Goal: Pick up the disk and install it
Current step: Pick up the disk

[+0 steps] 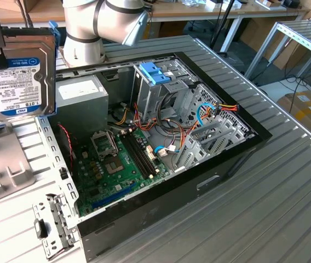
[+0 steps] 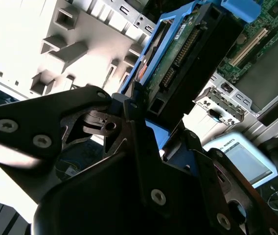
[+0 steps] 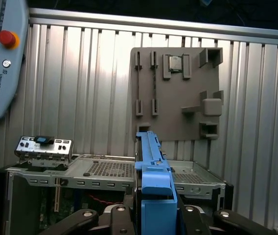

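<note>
The jaws are clenched on the blue-railed edge of the disk (image 1: 18, 71), holding it upright in the air above a grey holder plate (image 1: 2, 164) on the desk (image 1: 265, 219), at about ten o'clock from the open computer case (image 1: 144, 213) in the exterior view.

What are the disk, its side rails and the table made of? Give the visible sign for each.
Disk: grey metal casing, judging by its dull sheen and hard edges, with a glossy paper label on its face. Side rails: light-blue plastic, matte and moulded-looking. Table: ribbed silver metal, probably aluminium, with a brushed shine.
</note>
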Available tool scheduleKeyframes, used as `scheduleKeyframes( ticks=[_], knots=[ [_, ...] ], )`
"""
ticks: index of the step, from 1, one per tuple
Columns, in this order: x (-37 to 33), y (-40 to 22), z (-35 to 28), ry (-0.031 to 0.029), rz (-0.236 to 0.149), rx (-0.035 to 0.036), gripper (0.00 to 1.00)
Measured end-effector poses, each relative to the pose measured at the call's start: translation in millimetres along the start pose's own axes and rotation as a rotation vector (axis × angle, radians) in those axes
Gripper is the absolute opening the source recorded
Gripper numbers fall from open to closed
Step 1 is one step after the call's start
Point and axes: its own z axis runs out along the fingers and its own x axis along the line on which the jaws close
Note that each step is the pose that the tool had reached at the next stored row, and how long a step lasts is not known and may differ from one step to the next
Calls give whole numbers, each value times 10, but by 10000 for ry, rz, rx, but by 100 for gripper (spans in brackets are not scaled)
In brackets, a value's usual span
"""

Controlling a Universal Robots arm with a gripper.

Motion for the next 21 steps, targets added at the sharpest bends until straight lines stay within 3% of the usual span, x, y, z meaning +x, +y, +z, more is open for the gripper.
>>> scheduleKeyframes(
  ticks=[21],
  knots=[
    [95,-71,18,-1,0,1,37]
  ],
)
